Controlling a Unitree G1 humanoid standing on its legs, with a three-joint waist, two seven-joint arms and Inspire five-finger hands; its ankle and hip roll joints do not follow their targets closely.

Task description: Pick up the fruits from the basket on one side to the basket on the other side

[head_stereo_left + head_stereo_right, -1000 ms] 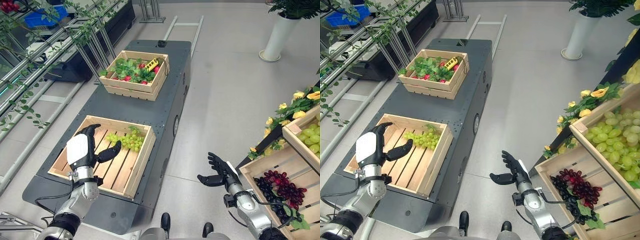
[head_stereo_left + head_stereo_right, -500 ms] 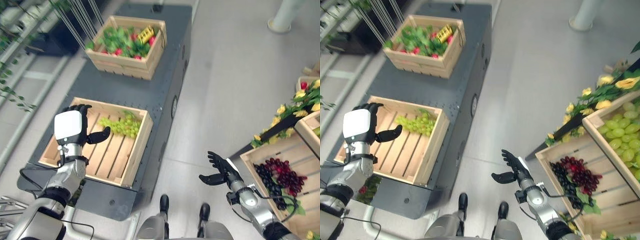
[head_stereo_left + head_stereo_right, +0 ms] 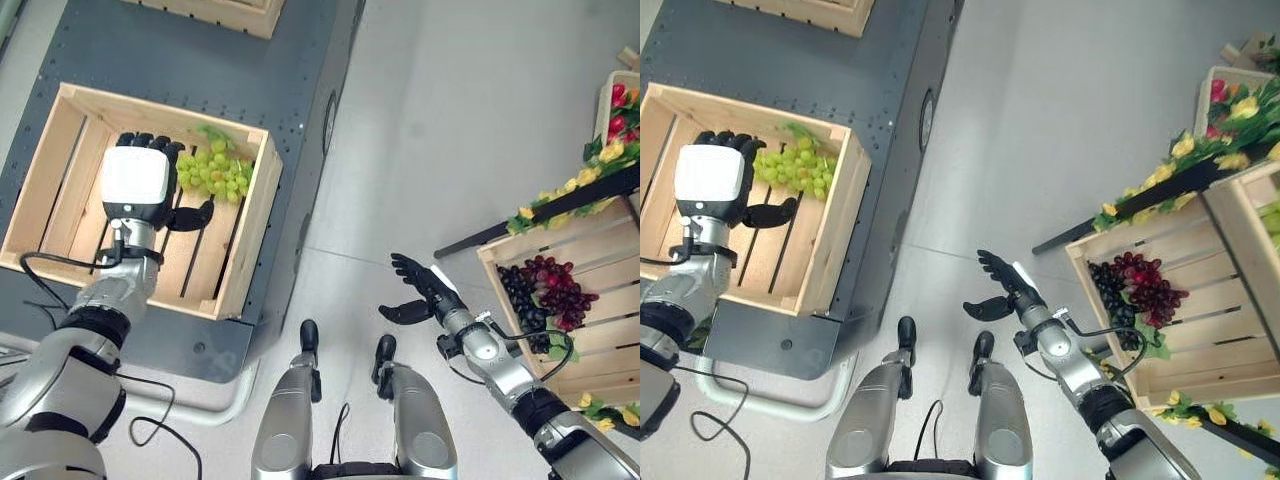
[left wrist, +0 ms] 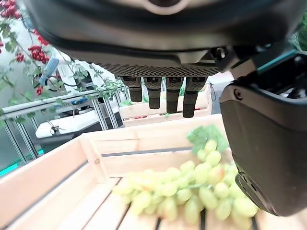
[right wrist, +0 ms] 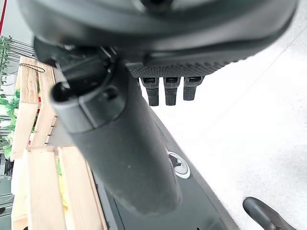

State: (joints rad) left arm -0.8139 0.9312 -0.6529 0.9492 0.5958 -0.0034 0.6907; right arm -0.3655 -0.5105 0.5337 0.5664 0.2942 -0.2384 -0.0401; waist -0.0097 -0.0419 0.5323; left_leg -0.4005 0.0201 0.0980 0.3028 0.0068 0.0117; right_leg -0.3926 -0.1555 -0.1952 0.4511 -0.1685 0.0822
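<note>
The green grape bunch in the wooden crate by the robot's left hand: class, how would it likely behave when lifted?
The green grape bunch is many round berries on a stem, so it would probably droop and shift rather than stay stiff. The smooth skins may slip in the open left hand. Lying loose in the wooden crate, single grapes could roll if they detach.

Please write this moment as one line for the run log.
left hand: open, above green grapes in wooden crate | right hand: open, over floor, empty | purple grapes: in right-side crate

green grapes (image 3: 213,171) | one bunch, lying in left crate's (image 3: 250,232) far right corner | dark grapes (image 3: 548,290) | right crate (image 3: 608,340)
</note>
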